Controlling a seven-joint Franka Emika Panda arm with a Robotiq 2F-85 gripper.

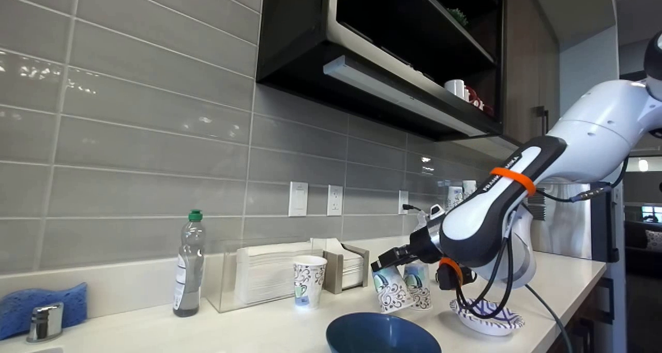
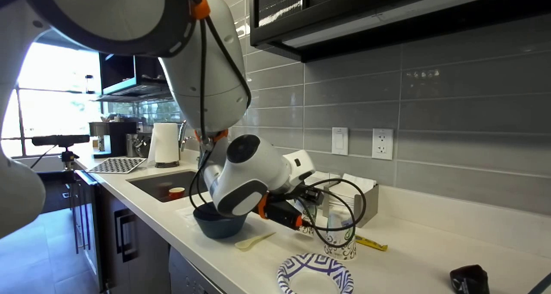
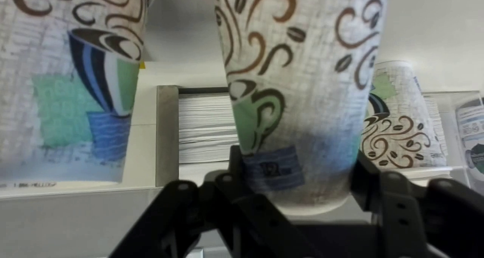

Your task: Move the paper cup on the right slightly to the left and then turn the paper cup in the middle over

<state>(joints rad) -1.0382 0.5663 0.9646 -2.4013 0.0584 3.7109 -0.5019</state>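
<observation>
Grey glossy wall tiles (image 1: 150, 146) back a white tabletop (image 2: 409, 259); dark cabinets (image 1: 295, 48) hang above. Beyond, in an exterior view: sink (image 2: 144, 184), paper towel roll (image 2: 166, 142), bright window (image 2: 60, 109).

Claw (image 3: 297, 167): clasped round the middle paper cup (image 3: 300, 95) near its narrow base; I hold the cup mouth down and tilted. Position: between the upright paper cup (image 1: 309, 283) and the right-hand paper cup (image 1: 421, 285), the latter standing inverted on the tabletop. Contact between middle paper cup and tabletop: I cannot tell.

Hidden in part: the middle paper cup, mostly behind the claw in an exterior view; the upright paper cup, behind the middle one in the wrist view.

Cut off: the right-hand paper cup, at the side of the wrist view; blue bowl (image 1: 382, 324) and patterned bowl (image 2: 316, 261), each by the lower edge of an exterior view.

Hard to make out: one dark object (image 2: 469, 279) on the tabletop, which I cannot name.
</observation>
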